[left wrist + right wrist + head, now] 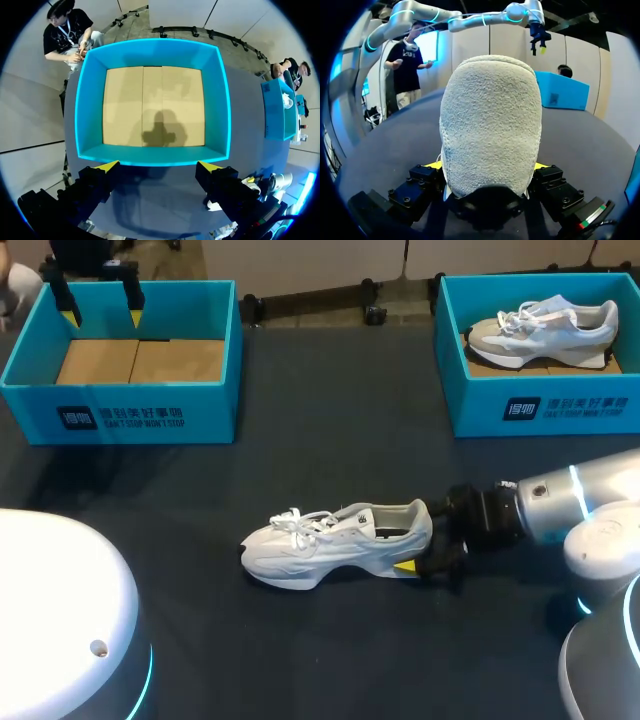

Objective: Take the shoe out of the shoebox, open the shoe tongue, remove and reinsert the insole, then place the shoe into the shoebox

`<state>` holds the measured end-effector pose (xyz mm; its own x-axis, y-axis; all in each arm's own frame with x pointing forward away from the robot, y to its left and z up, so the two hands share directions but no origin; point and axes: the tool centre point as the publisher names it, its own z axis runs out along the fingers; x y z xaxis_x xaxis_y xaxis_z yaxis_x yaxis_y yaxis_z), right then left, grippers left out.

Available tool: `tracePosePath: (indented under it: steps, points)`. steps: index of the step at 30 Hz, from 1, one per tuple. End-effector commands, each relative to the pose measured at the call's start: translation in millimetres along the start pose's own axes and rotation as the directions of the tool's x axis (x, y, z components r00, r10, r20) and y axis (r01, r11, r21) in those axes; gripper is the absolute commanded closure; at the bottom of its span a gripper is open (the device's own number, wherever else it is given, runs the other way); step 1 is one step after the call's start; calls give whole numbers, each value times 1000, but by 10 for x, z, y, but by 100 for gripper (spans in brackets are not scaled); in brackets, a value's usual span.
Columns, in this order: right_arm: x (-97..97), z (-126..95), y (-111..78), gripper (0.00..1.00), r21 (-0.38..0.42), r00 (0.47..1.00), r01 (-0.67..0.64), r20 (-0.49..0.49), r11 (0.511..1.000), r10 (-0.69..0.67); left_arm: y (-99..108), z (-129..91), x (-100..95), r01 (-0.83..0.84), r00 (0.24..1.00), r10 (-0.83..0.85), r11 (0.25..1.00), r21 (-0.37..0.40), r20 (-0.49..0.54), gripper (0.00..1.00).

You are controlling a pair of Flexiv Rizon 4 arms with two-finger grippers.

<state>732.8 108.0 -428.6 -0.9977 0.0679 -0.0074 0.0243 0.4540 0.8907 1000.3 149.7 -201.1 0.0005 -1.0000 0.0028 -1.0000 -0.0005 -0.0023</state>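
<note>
Holding white shoe (335,540) by the heel in right gripper (428,540), mid-table.
Sits sole-down, long axis across the table (300,470), toe toward the left side, heel pinched between both fingers. Well apart from left shoebox (120,415) and right shoebox (560,405). Over left shoebox: left gripper (101,312) spread wide, holding nothing.

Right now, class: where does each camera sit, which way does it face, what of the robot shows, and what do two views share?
Head view: above and behind, looking down on the table; right arm and left tool show.
Left wrist view: on the left wrist, looking down into the empty shoebox; open left tool shows.
Right wrist view: on the right wrist, facing the white shoe heel-on; right tool grips it.
Shared: head and right wrist views show the white shoe.
</note>
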Motion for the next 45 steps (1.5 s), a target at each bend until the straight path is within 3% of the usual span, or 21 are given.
tracePosePath:
  steps: [1, 11, 20, 31, 45]
  points:
    - [-48, 49, -97, 100, 3, 1000, 0, 3, 1000, 0, 2, -6, 0, 0, 1000, 0, 1000, -1, 1, 0]
    - [-48, 49, -97, 100, 3, 1000, 0, 3, 1000, 0, 2, -6, 0, 0, 1000, 0, 1000, -1, 1, 0]
    - [-48, 49, -97, 100, 3, 1000, 0, 3, 1000, 0, 422, -63, 257, 75, 997, -75, 997, 10, -6, 0]
    - [-48, 49, -97, 100, 3, 1000, 0, 3, 1000, 0, 971, -87, 780, 75, 997, -75, 997, -3, -21, 0]
    - [-48, 49, -97, 100, 3, 1000, 0, 3, 1000, 0, 1648, 5, 1597, -2, 1000, 3, 1000, -25, 16, 0]
